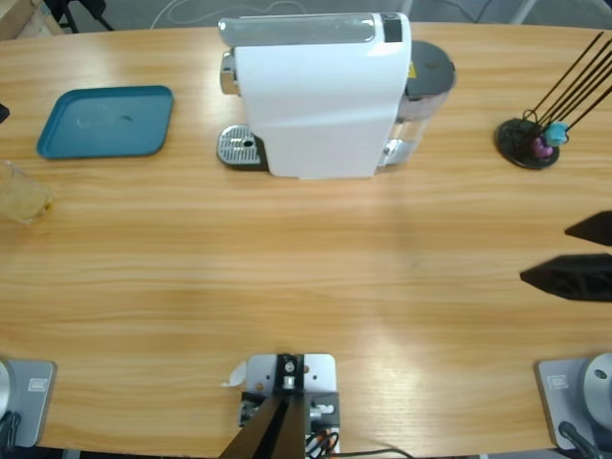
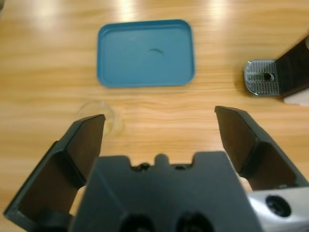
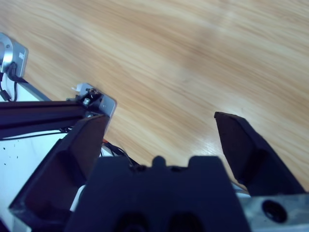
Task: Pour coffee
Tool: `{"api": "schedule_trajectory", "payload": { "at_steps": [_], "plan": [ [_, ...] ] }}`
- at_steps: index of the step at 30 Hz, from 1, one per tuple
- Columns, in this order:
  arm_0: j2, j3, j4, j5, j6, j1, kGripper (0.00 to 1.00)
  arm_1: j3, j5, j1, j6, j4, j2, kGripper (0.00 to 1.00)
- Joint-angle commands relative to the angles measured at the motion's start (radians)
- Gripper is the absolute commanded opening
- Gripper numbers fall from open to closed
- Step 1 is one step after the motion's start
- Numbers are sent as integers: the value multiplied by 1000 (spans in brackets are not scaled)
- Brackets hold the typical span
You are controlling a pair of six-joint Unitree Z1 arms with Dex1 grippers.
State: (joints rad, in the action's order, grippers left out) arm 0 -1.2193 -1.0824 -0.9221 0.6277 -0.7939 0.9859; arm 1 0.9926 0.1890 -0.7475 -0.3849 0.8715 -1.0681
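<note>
So the big white coffee machine (image 1: pixel 320 96) sits at the far middle of the wooden table (image 1: pixel 306 287), with its metal drip tray (image 1: pixel 239 148) sticking out on one side and a dark grey tank (image 1: pixel 428 76) on the other. A teal tray (image 1: pixel 107 121) lies flat near the far left, empty. Off to the far right there's a black round stand (image 1: pixel 526 143) with thin black rods (image 1: pixel 574 81) fanning up and a small purple bit at its base.

The glass tumbler (image 1: pixel 21 193) stands at the left edge, in front of the teal tray, clear and empty. Nothing sits between it and the machine, just bare wood.

The left gripper (image 2: pixel 159 130) is spread wide and holds nothing; in its wrist view the glass shows faintly just past the left jaw, not touching it. The right gripper (image 3: pixel 159 135) is also wide open and empty, pointing at bare table. In the high view only its two black jaw tips poke in at the right edge.

The tumbler is cut off by the frame edge in the high view and very faint in the left wrist view.
</note>
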Motion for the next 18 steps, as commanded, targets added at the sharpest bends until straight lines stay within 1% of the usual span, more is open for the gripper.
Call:
{"api": "schedule_trajectory", "payload": {
  "at_steps": [1,4,5,8,10,12,15,18],
  "plan": [
    [-143,-18,-319,83,-350,2,1000,-80,47,13,-2,15,49,1000],
    [-142,-12,-432,73,-573,33,1000,-74,49,13,19,38,32,1000],
    [-143,2,-447,61,-648,47,1000,-74,54,13,27,43,19,1000],
    [-167,56,-441,1,-801,104,1000,-86,100,13,45,42,-22,1000],
    [-200,106,-439,-10,-958,131,1000,-90,103,11,61,43,-39,1000],
    [-212,135,-430,-8,-1002,153,1000,-86,79,11,64,64,-56,1000],
    [-241,146,-425,61,-1005,191,1000,-82,56,12,58,67,-81,1000],
    [-242,178,-422,77,-1007,194,997,-86,44,12,58,49,-90,1000]
  ]
}}
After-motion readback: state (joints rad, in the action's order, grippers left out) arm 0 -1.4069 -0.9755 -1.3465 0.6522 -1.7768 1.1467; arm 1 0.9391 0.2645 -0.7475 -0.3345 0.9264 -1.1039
